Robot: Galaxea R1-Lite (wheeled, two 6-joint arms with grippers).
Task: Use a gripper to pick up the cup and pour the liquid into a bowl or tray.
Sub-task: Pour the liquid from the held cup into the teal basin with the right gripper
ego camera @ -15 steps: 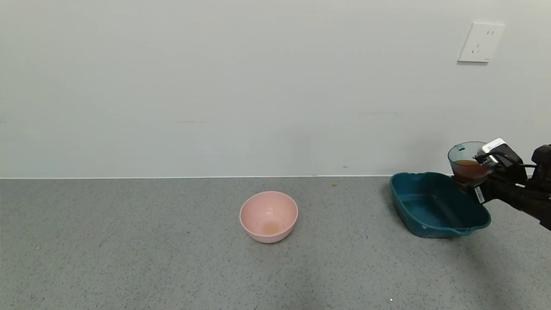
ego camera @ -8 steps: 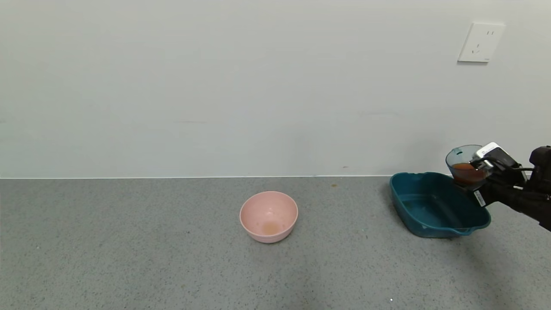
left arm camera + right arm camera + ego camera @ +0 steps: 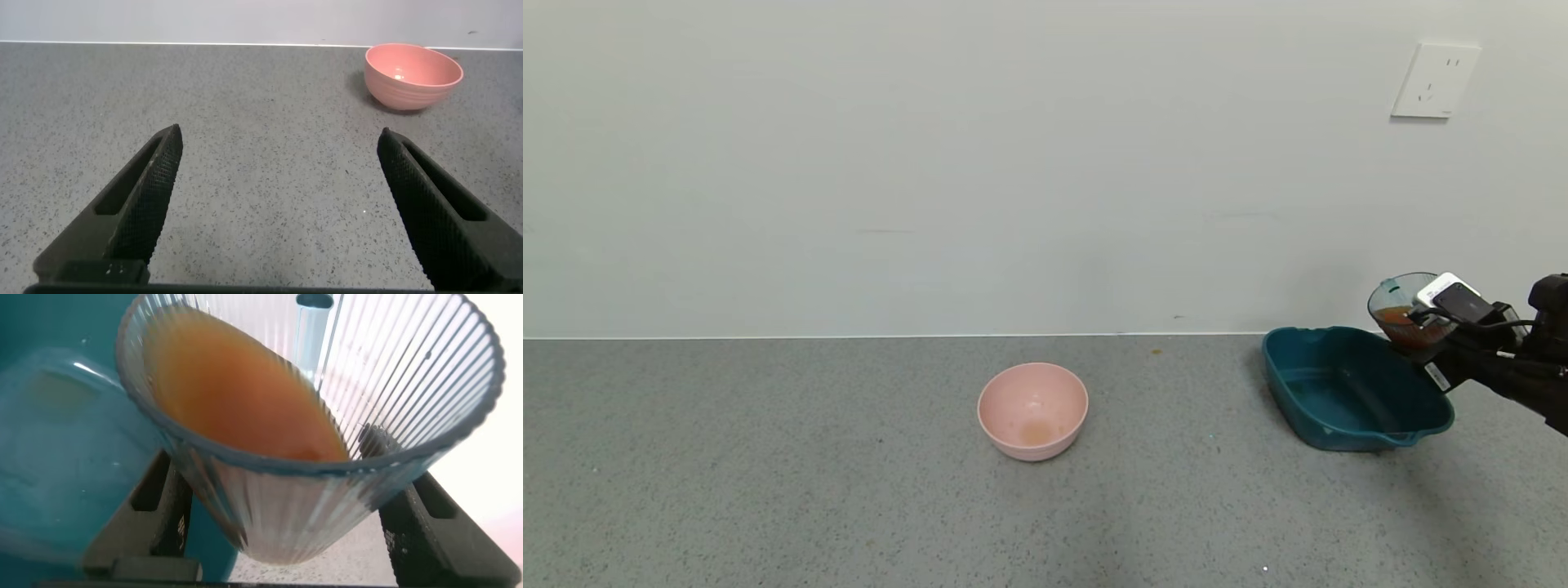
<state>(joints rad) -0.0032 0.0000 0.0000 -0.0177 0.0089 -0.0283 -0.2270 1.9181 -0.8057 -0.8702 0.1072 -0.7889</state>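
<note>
Head view: high and set back, facing forward and down across the grey desk (image 3: 768, 490) to its far edge against the white wall, socket plate (image 3: 1435, 80) at upper right.

Left wrist view: low over the desk, facing level along it toward the far edge, looking out between the spread fingers of the left hand (image 3: 278, 212). Shares the pink bowl (image 3: 413, 75) with the head view (image 3: 1032, 411), mid-desk there, well ahead here.

Right wrist view: very close, pressed up behind the ribbed cup (image 3: 327, 457) clamped in the right hand (image 3: 286, 531), teal basin (image 3: 57, 441) beyond. Shares cup (image 3: 1401, 306) and basin (image 3: 1347, 392) with the head view, near the desk's right edge.
</note>
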